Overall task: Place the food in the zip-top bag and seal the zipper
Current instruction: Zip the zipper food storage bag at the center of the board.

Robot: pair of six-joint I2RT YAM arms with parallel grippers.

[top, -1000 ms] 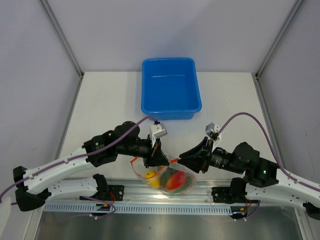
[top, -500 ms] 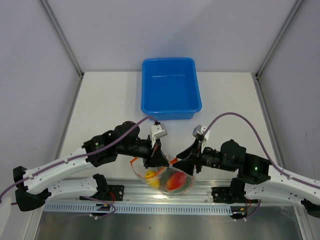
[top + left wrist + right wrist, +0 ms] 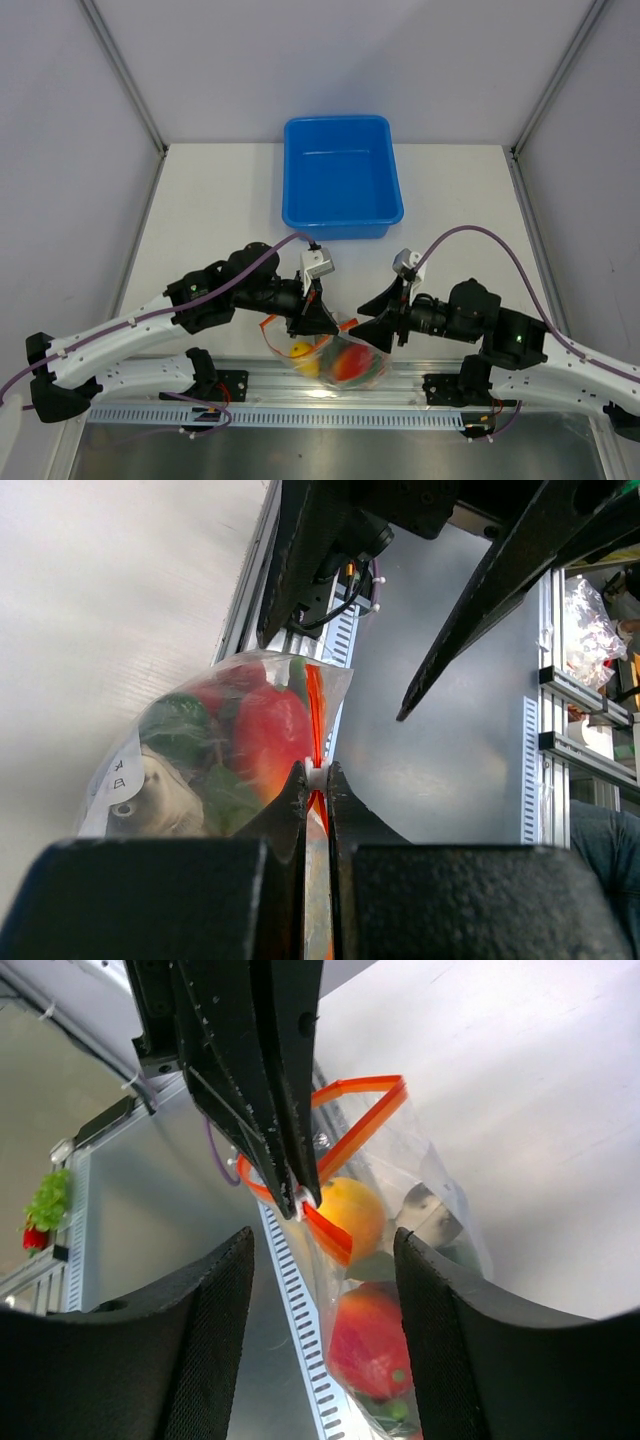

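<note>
- The zip-top bag (image 3: 335, 357) – clear, crinkled film, bulging with its load – hangs from the left gripper above the table's near edge, partly over the ribbed metal rail (image 3: 300, 412) between the two arm bases.
- Inside it lie the food pieces: a smooth, round yellow-orange fruit (image 3: 352, 1215), a glossy red tomato (image 3: 370, 1345), a grey fish (image 3: 150, 798) with a round eye, and leafy green bits (image 3: 185, 720).
- The zipper (image 3: 345, 1140) is a thin, flat orange-red strip; beyond the pinch its two sides gape in a triangular loop.
- The left gripper (image 3: 317, 775) is clamped on the zipper, its rough black fingertips pressed together with only the small white slider between them.
- The right gripper (image 3: 358, 318) stands with its jaws apart and holds nothing – its wedge-shaped, pebbled fingers (image 3: 455, 1330) are spread on either side of the bag's mouth.
- A rectangular blue plastic tub (image 3: 343, 222) with rounded corners stands at the far edge of the matt white table (image 3: 220, 210), well apart from the bag.
</note>
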